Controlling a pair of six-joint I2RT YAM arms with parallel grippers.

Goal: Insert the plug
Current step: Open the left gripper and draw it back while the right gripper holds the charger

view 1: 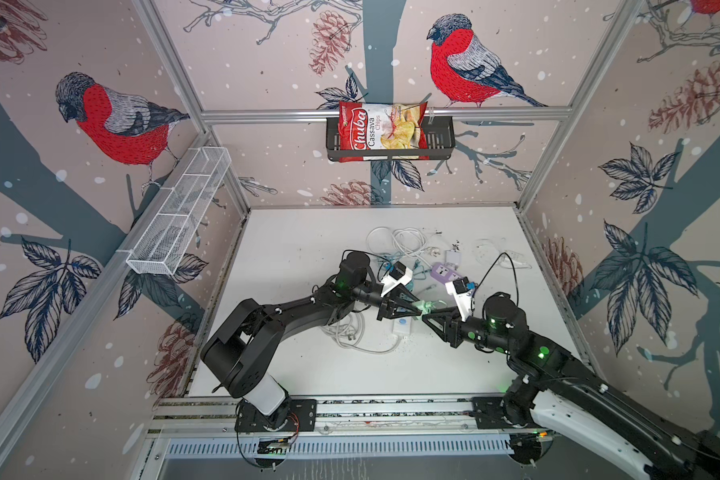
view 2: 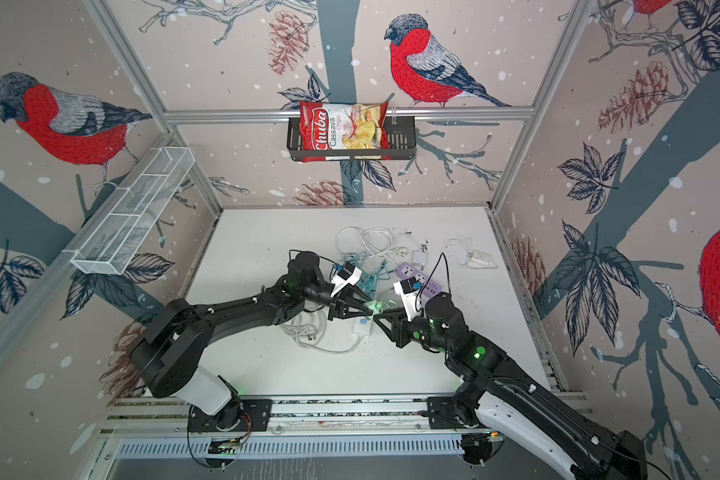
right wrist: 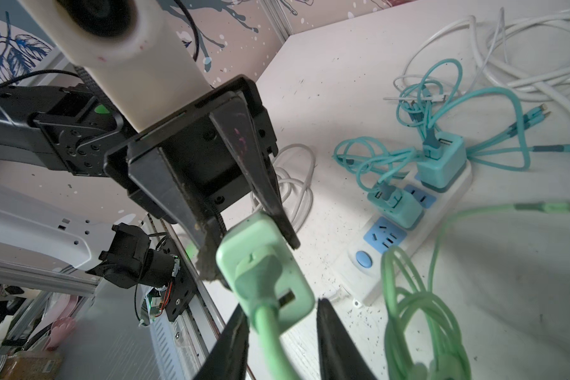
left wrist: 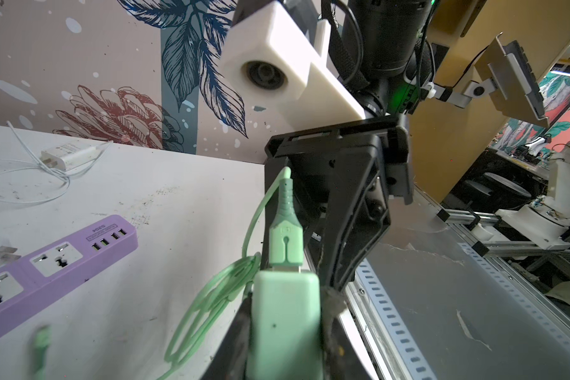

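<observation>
My left gripper [left wrist: 285, 329] is shut on a pale green charger block [left wrist: 285, 312], held above the table. A green USB plug [left wrist: 285, 240] sits in the block's end, and its cable [right wrist: 267, 329] runs back between my right gripper's [right wrist: 280, 306] fingers. Those jaws stand apart around the cable just behind the plug. One finger is close against the cable and a gap shows on the other side. The rest of the green cable hangs in a coil [right wrist: 418, 312]. In both top views the two grippers [view 1: 416, 308] [view 1: 433, 312] meet tip to tip at mid-table.
A white power strip [right wrist: 395, 237] with blue sockets lies below the grippers, with two teal chargers [right wrist: 441, 164] plugged in and teal cables tangled around them. A purple power strip [left wrist: 56, 260], a white charger [left wrist: 69, 154] and white cables [view 1: 395, 243] lie further back.
</observation>
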